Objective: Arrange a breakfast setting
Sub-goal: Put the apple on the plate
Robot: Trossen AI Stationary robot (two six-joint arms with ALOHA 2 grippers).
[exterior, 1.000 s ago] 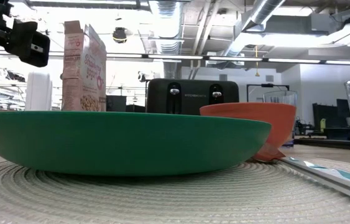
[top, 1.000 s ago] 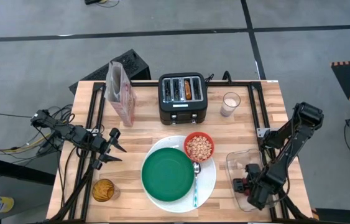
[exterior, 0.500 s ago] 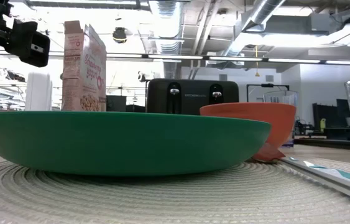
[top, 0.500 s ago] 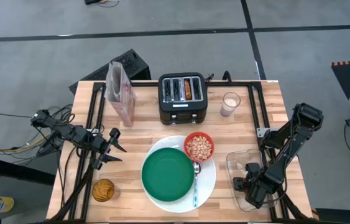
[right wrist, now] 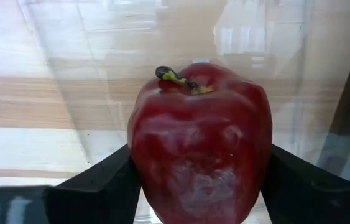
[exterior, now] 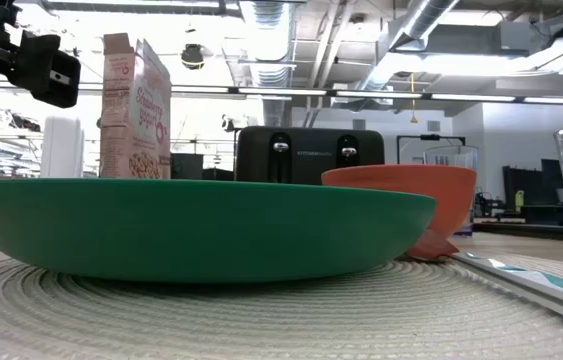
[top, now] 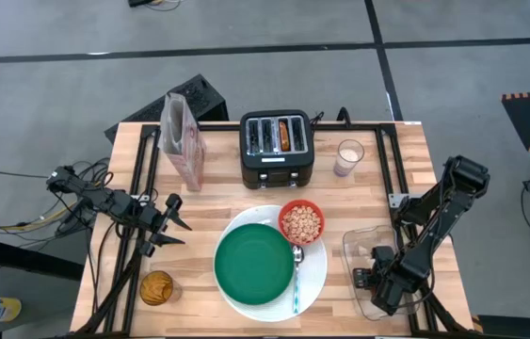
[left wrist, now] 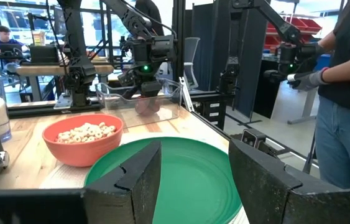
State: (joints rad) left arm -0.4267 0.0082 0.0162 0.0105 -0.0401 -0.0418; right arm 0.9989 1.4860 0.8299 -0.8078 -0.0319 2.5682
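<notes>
A green plate (top: 253,264) lies on a large white plate (top: 317,275) at the table's near middle. A teal-handled spoon (top: 297,279) lies on the white plate's right part. A red bowl (top: 301,222) of cereal sits at its far right rim. A toasted bagel (top: 285,135) stands in a slot of the black toaster (top: 278,149). My right gripper (top: 370,281) is down in the clear tray (top: 363,243), shut on the small red food piece (right wrist: 199,143). My left gripper (top: 176,224) hangs open and empty left of the plates. My right gripper pinches the small red food piece between its two fingers (right wrist: 94,186), one on each of its opposite sides (right wrist: 142,155). Its stem (right wrist: 175,76) shows on the side away from the fingers. It sits inside the clear tray. Whether it rests on the tray floor cannot be told.
A cereal box (top: 182,141) stands at the far left, a glass of milk (top: 349,156) right of the toaster, and a glass of orange drink (top: 156,287) near the front left. A person (left wrist: 349,93) stands beyond the table's right side.
My right gripper has edged a little toward the table's left inside the clear tray, over the red food piece, which now shows less beside it in the high view.
</notes>
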